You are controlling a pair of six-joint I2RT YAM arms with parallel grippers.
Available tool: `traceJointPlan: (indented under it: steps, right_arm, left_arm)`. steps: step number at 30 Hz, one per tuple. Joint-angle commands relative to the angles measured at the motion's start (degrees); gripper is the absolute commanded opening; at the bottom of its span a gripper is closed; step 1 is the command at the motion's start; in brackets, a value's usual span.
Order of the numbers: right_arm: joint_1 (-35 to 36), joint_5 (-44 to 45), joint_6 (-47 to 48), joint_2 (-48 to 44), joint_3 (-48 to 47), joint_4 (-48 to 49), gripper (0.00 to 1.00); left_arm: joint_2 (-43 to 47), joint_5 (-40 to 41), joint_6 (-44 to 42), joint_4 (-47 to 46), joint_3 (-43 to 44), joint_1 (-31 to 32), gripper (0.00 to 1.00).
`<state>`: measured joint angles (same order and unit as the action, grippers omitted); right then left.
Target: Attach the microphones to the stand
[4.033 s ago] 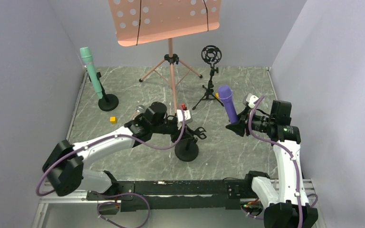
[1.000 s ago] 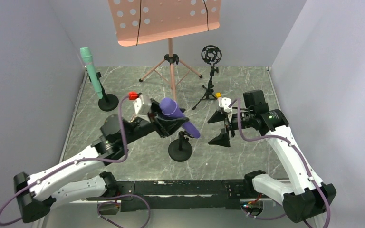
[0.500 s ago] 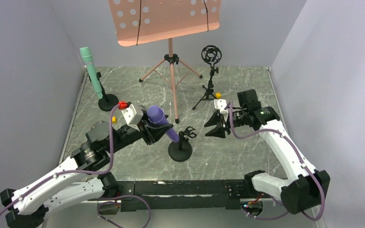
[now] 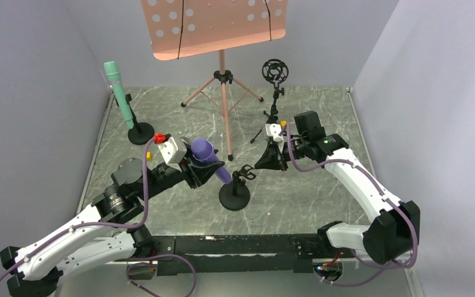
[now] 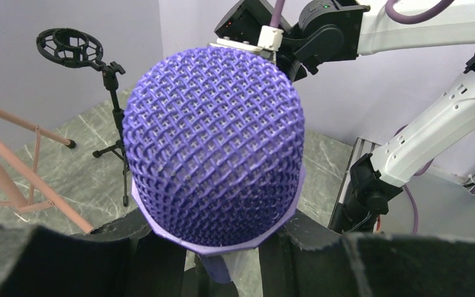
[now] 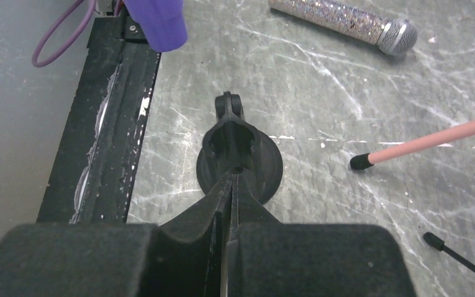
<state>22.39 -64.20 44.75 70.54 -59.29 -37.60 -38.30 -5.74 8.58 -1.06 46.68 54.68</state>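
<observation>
My left gripper is shut on the purple microphone, holding it tilted just left of the small black stand. The mesh head of this microphone fills the left wrist view, with black fingers on both sides of its body. My right gripper is shut and empty, tips right above the stand's open clip. The purple microphone's tail hangs at the upper left. A glittery silver microphone lies flat on the table. The mint green microphone stands in another stand at the far left.
A pink music stand on tripod legs stands at the back centre. The black ring-shaped shock mount sits on a small tripod to its right. Grey walls close in both sides. A black rail runs along the near table edge.
My right arm has swung left to the stand's clip and its jaws have closed on nothing. The left gripper pulled the purple microphone back left from above the stand, then held still.
</observation>
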Motion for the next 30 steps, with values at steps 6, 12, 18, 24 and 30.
traceJointPlan:
  steps: [6,12,18,24,30]
  right_arm:
    - [2.09,-0.39,0.16,3.20,0.61,2.56,0.06]
    - [2.66,-0.58,-0.22,4.06,1.22,3.40,0.07]
    - [2.75,-1.17,-0.15,5.09,2.04,3.96,0.08]
    - [2.74,-1.01,-0.37,4.45,3.18,4.98,0.15]
    - [2.73,-1.74,0.67,4.54,3.07,4.21,0.24]
  left_arm:
    - [-3.40,-0.95,-1.26,-6.14,1.03,-0.18,0.00]
    - [-5.57,-1.50,-1.72,-8.29,1.96,-0.18,0.00]
    - [-8.54,-2.76,-1.46,-11.17,2.62,-0.17,0.00]
    - [-10.80,-2.96,-1.61,-14.01,2.98,-0.22,0.00]
    - [-12.38,-3.00,-1.55,-15.47,3.51,-0.36,0.00]
